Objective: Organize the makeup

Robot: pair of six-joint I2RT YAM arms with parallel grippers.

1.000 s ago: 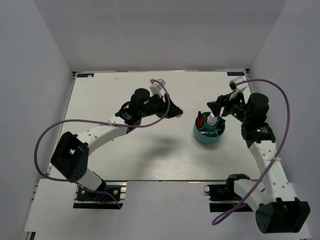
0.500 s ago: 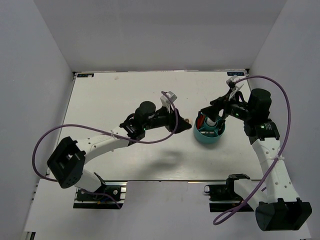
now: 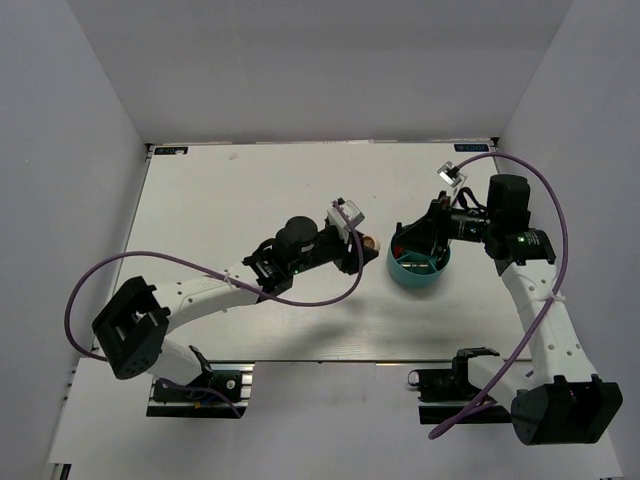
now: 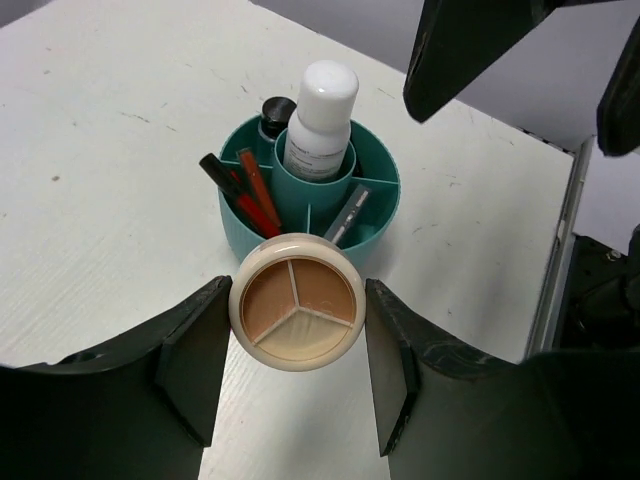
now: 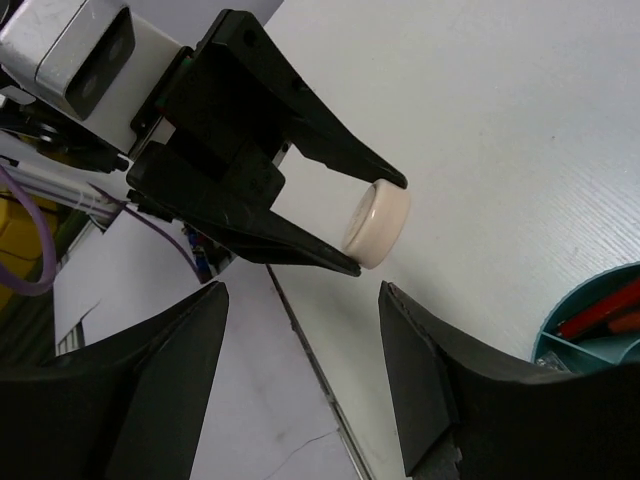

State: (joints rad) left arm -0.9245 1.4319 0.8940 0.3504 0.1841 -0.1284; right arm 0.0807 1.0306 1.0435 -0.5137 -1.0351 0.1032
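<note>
A round peach compact (image 4: 297, 315) with three tan pans hangs above the table, and my left gripper (image 4: 297, 335) is shut on it at the fingertips. Seen from above, the compact (image 3: 369, 241) is just left of the teal divided tub (image 3: 402, 272). The tub (image 4: 388, 205) holds a white bottle (image 4: 320, 115), red-and-black pencils (image 4: 248, 195), a black tube (image 4: 276, 108) and a silver-capped vial (image 4: 348, 212). My right gripper (image 3: 408, 238) hovers over the tub's left side, open and empty. In the right wrist view the compact (image 5: 377, 225) sits ahead of the right gripper (image 5: 300, 340).
The tub stands right of the table's middle. White walls close in the table at the back and both sides. Purple cables loop off both arms. The table's near edge (image 5: 310, 360) runs well clear of the right gripper.
My left gripper has carried the compact to the right, up to the tub's left side. My right gripper has swung left over the tub.
</note>
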